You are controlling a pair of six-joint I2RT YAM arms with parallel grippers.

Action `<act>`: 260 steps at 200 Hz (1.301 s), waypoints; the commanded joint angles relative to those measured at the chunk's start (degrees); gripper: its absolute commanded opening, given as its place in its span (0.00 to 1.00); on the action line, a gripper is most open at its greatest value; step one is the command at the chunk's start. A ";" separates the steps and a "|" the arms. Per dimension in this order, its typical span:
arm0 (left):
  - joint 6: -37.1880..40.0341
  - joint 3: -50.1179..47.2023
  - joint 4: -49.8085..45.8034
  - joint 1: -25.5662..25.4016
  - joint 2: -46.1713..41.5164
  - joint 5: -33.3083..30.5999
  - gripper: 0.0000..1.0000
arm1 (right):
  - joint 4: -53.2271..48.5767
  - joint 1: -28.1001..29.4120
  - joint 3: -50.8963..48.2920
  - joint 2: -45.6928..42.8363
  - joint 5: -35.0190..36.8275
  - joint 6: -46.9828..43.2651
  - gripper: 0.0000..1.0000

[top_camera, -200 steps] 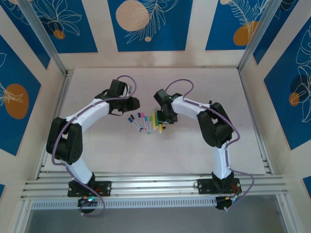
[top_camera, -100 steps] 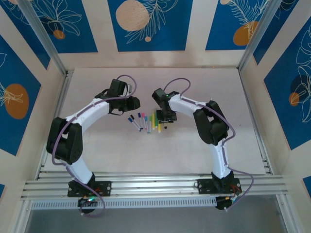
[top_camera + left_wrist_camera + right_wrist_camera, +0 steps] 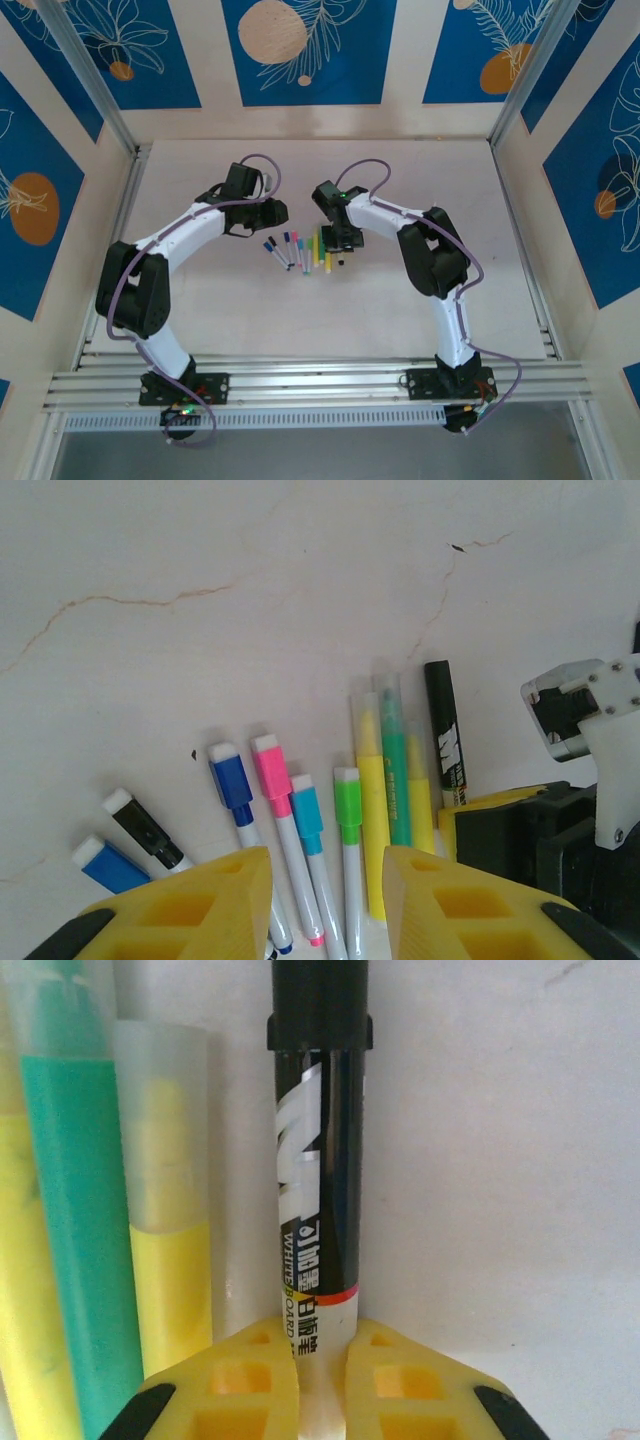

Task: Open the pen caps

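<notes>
A row of pens point(image 3: 303, 250) lies on the table between the two arms. In the left wrist view their pen caps point away: blue point(image 3: 230, 774), pink point(image 3: 270, 768), cyan point(image 3: 305, 806), green point(image 3: 347, 798) and a black one point(image 3: 138, 823). A black whiteboard pen point(image 3: 320, 1190) with its black cap point(image 3: 320, 1000) on lies rightmost, and my right gripper point(image 3: 322, 1360) is shut on its white lower barrel. My left gripper point(image 3: 327, 900) hovers open over the small white-barrelled pens, gripping nothing.
Yellow point(image 3: 170, 1260) and green point(image 3: 75, 1210) highlighters with clear caps lie just left of the black pen, with a strip of bare table between. My right gripper's body point(image 3: 520, 830) sits close beside my left fingers. Bare table point(image 3: 400, 170) stretches behind and to the right.
My right gripper has closed its fingers onto the black pen's barrel and edged slightly left. The left arm and the other pens have not moved.
</notes>
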 commanded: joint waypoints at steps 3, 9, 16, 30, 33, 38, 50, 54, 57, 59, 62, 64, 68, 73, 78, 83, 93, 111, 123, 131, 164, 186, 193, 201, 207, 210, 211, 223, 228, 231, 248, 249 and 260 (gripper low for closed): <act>0.18 -0.32 0.70 -0.55 0.17 2.07 0.35 | 0.38 -1.64 -3.93 3.42 2.94 -0.63 0.00; 0.00 -0.28 0.90 -0.55 0.29 2.32 0.36 | 0.44 -1.73 -4.12 2.90 2.87 -0.80 0.00; -0.28 -0.16 1.08 -0.55 0.29 2.64 0.36 | 0.64 -1.74 -4.53 1.92 2.78 -1.18 0.00; -0.79 0.00 2.23 -0.55 0.47 4.38 0.37 | 2.66 -1.48 -6.26 -1.41 1.08 -2.22 0.00; -1.02 -0.06 2.70 -0.55 0.44 4.98 0.38 | 3.40 -1.40 -6.60 -2.32 0.36 -2.40 0.00; -1.41 -0.19 3.69 -0.59 0.52 6.13 0.39 | 4.57 -1.27 -7.63 -3.92 -1.11 -2.87 0.00; -2.90 -0.30 5.84 -0.55 0.85 8.55 0.40 | 7.39 -0.75 -9.46 -7.69 -4.22 -3.15 0.00; -3.50 -0.28 6.43 -0.55 1.02 9.25 0.41 | 8.07 -0.49 -9.86 -8.79 -5.03 -3.27 0.00; -3.88 -0.25 6.97 -0.55 1.16 9.71 0.41 | 8.43 -0.36 -10.11 -9.53 -5.66 -3.35 0.00; -4.25 -0.28 7.17 -0.55 1.32 10.11 0.41 | 8.68 -0.21 -10.26 -10.03 -6.04 -3.37 0.00; -4.73 -0.26 7.67 -0.55 1.38 10.57 0.41 | 8.97 0.10 -10.39 -10.75 -6.56 -3.35 0.00; -4.95 -0.24 7.96 -0.55 1.51 10.77 0.41 | 9.17 0.17 -10.44 -11.26 -6.86 -3.35 0.00; -5.46 -0.15 8.50 -0.55 1.77 11.39 0.42 | 9.52 0.55 -10.62 -12.04 -7.20 -3.25 0.00; -6.07 -0.18 9.15 -0.55 2.05 12.03 0.42 | 9.75 0.99 -10.68 -12.93 -7.64 -3.01 0.00; -6.79 -0.26 9.65 -0.55 2.40 12.47 0.42 | 9.91 1.34 -10.70 -13.68 -8.11 -2.76 0.00; -7.33 -0.31 10.07 -0.55 2.58 12.80 0.42 | 9.94 1.66 -10.51 -14.31 -8.60 -2.51 0.00; -7.93 -0.14 10.57 -0.60 3.02 13.19 0.42 | 10.03 2.33 -10.32 -15.39 -8.84 -2.05 0.00; -8.62 -0.25 11.08 -0.64 3.34 13.45 0.43 | 9.87 3.14 -9.79 -16.76 -9.88 -1.83 0.00; -8.92 -0.33 11.38 -0.64 3.38 13.72 0.43 | 10.08 3.39 -9.58 -17.42 -10.96 -1.95 0.00; -9.17 -0.39 11.76 -0.64 3.44 13.87 0.43 | 10.11 3.68 -9.42 -17.79 -11.22 -2.00 0.00; -11.08 -1.11 13.86 -0.64 3.73 14.23 0.43 | 10.91 4.22 -8.77 -18.73 -12.81 -3.32 0.00; -12.31 -1.15 15.24 -0.64 4.44 14.92 0.43 | 10.82 4.29 -8.09 -18.55 -13.34 -3.67 0.00; -12.59 -1.15 15.64 -0.64 4.74 15.19 0.43 | 10.82 4.28 -7.90 -18.55 -13.51 -3.75 0.00; -13.02 -1.16 16.06 -0.64 4.95 15.55 0.43 | 10.82 4.33 -7.58 -18.63 -13.61 -3.75 0.00; -13.26 -1.15 16.27 -0.64 5.13 15.73 0.43 | 10.98 4.33 -7.57 -18.72 -13.73 -3.75 0.00; -13.33 -1.13 16.37 -0.68 5.22 15.80 0.43 | 11.06 4.32 -7.56 -18.79 -13.82 -3.75 0.00; -13.37 -1.12 16.37 -0.66 5.25 15.82 0.43 | 11.07 4.36 -7.56 -18.80 -13.85 -3.80 0.00; -13.55 -1.11 16.57 -0.64 5.36 15.71 0.43 | 11.17 4.49 -7.31 -18.88 -14.22 -4.14 0.00; -13.66 -1.11 16.64 -0.64 5.45 15.75 0.43 | 11.17 4.58 -7.27 -18.90 -14.18 -4.21 0.00; -13.73 -1.09 16.72 -0.64 5.52 15.75 0.43 | 11.25 4.67 -7.22 -18.90 -14.21 -4.24 0.00; -14.10 -1.09 17.11 -0.65 5.62 15.72 0.43 | 11.26 4.75 -6.88 -18.69 -14.74 -4.45 0.00; -14.10 -1.05 17.19 -0.64 5.62 15.74 0.43 | 11.26 4.76 -6.86 -18.72 -14.79 -4.46 0.00; -14.28 -0.92 17.30 -0.67 5.71 15.87 0.43 | 11.18 4.85 -6.55 -18.57 -15.01 -4.63 0.00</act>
